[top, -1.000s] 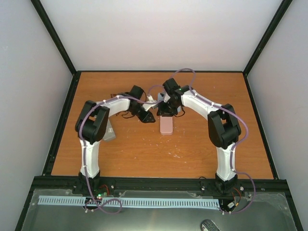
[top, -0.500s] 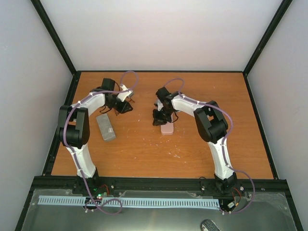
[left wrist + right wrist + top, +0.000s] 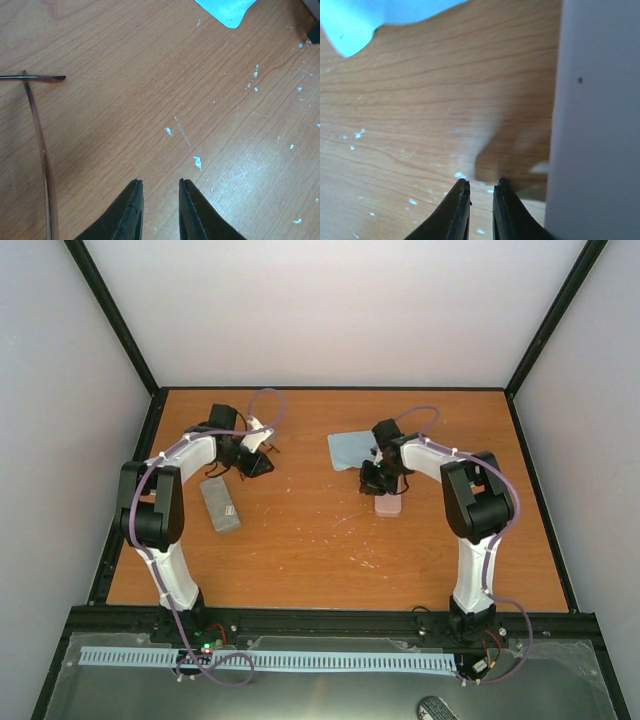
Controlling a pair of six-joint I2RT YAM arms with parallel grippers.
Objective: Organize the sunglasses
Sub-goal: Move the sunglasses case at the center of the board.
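Note:
In the left wrist view a thin dark brown wire arm of the sunglasses [image 3: 39, 135] lies on the wood at the far left; the tip of the other arm crosses it. My left gripper [image 3: 159, 181] hovers to its right, apart from it and narrowly open, with only bare wood between the fingers. In the top view it sits left of centre. My right gripper [image 3: 373, 480] is just left of the pink case [image 3: 388, 506]. Its fingers [image 3: 481, 181] stand narrowly open with nothing between them, beside a pale blurred surface [image 3: 597, 125].
A grey case [image 3: 220, 505] lies near the left arm. A light blue cloth [image 3: 352, 450] lies flat behind the right gripper; its corners show in both wrist views [image 3: 227, 12] [image 3: 355, 25]. The wooden table [image 3: 300, 540] has black rails round its edge.
The left arm swung from the centre to the left, then stayed. The right arm moved right, its jaws narrowed, the pink case now lies further right and the blue cloth is uncovered.

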